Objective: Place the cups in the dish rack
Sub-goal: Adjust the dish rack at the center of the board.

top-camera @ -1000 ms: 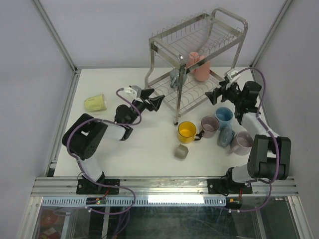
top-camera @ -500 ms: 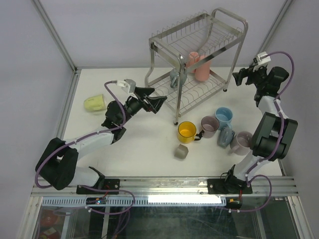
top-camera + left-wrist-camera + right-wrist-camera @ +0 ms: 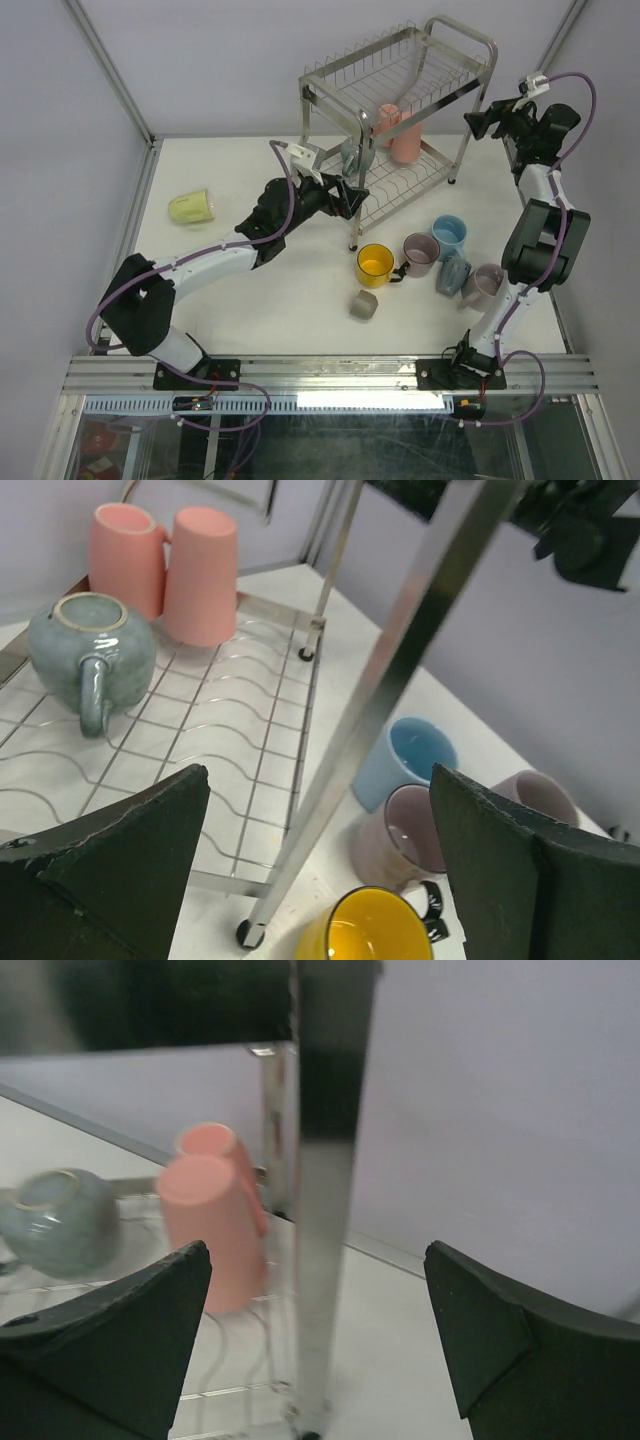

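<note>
The dish rack (image 3: 462, 27) stands at the back of the table. Its lower tier holds two upside-down pink cups (image 3: 400, 135) (image 3: 203, 570) (image 3: 210, 1225) and a grey-blue cup (image 3: 352, 155) (image 3: 90, 645). My left gripper (image 3: 345, 195) (image 3: 318, 780) is open and empty by the rack's front leg (image 3: 330, 810). My right gripper (image 3: 478, 122) (image 3: 318, 1250) is open and empty, facing the rack's right post (image 3: 322, 1220). On the table are yellow (image 3: 374, 265) (image 3: 370, 930), mauve (image 3: 420, 252) (image 3: 405, 835) and light blue (image 3: 449, 233) (image 3: 410, 760) cups.
More cups lie loose: a pale green one (image 3: 190, 207) on its side at far left, a small grey-beige one (image 3: 363, 304), a grey-blue one (image 3: 453, 272) and a pale mauve one (image 3: 487, 285) at right. Walls close in the table.
My left arm has stretched right, bringing its gripper to the rack's front leg. My right gripper has risen from beside the lower tier to the rack's upper right post.
</note>
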`<state>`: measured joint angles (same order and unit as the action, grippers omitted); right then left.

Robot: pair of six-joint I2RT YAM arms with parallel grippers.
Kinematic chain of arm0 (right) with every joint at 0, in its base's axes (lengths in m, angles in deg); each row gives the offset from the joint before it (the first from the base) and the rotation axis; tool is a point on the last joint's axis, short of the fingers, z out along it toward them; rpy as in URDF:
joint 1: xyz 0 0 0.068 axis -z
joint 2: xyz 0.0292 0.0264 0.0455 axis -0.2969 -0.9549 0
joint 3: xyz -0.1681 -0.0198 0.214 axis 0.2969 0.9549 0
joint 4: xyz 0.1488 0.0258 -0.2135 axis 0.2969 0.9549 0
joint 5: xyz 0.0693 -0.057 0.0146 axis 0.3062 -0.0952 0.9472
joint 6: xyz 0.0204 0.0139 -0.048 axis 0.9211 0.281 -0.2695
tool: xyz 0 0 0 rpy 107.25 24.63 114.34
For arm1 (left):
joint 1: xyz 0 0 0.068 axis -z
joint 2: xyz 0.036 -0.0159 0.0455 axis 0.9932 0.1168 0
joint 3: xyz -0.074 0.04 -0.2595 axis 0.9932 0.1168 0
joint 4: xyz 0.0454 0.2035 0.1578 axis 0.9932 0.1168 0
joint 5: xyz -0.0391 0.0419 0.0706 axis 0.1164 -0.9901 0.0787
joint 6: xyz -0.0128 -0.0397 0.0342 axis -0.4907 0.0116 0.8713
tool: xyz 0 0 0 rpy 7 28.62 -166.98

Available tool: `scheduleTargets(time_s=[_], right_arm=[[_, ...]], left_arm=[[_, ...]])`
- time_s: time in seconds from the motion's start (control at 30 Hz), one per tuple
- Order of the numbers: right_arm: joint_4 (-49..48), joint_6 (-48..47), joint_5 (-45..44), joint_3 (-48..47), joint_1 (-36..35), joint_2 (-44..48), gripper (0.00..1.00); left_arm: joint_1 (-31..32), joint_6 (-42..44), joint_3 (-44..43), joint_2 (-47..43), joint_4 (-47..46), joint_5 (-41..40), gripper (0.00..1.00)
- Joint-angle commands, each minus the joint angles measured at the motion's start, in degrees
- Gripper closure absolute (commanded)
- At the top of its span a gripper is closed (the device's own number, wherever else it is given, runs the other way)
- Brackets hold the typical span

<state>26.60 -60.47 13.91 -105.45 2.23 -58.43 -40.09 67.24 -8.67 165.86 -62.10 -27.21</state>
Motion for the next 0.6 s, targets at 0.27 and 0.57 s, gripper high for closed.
scheduleTargets(time_s=[0.27, 0.57], right_arm=[[3.1, 18.2, 8.1, -11.8, -4.2, -4.8, 0.1], [8.3, 18.2, 8.1, -11.8, -4.2, -4.4, 0.1]], left_arm=[[1.6, 3.1, -10.1, 8.9, 0.3, -2.7, 0.19], [1.7, 5.5, -13.5, 13.9, -3.2, -6.3, 0.3]])
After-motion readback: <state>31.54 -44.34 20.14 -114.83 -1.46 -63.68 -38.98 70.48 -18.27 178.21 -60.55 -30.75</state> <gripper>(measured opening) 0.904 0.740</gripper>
